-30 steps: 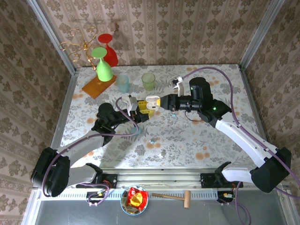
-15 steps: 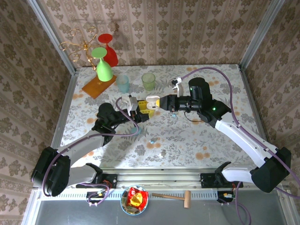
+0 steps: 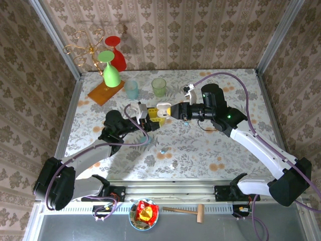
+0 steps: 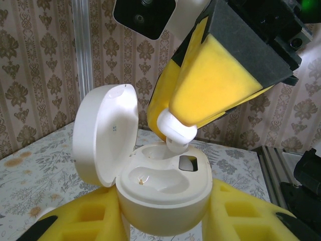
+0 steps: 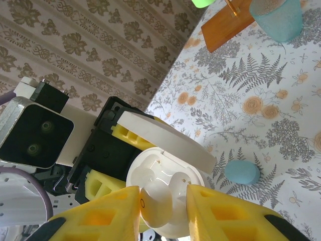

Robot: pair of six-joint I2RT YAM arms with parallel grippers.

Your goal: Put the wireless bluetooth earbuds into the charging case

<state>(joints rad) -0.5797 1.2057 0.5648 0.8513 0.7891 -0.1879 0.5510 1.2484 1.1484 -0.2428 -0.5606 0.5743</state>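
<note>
The white charging case (image 4: 165,196) is held off the table with my left gripper (image 4: 165,217) shut on its base, yellow pads on both sides, lid (image 4: 105,130) hinged open. A white earbud (image 4: 176,131) points into the far well of the case. My right gripper (image 5: 163,211) hangs over the case (image 5: 168,173); the earbud (image 5: 161,203) rests against one pad and a gap shows on its other side. From above, the two grippers meet at the case (image 3: 161,107) in mid-table. A tiny pale-blue earbud (image 3: 162,149) lies on the cloth nearer the arms.
A light-blue rounded piece (image 5: 242,171) lies on the floral cloth just beside the case. Behind stand a green cup (image 3: 159,87), a blue cup (image 3: 132,89) and a wooden board (image 3: 103,94) carrying a green glass. Metal rails edge the table.
The right gripper's jaws have spread a little around the white earbud, and the right arm has barely moved. The left arm and the case have stayed put.
</note>
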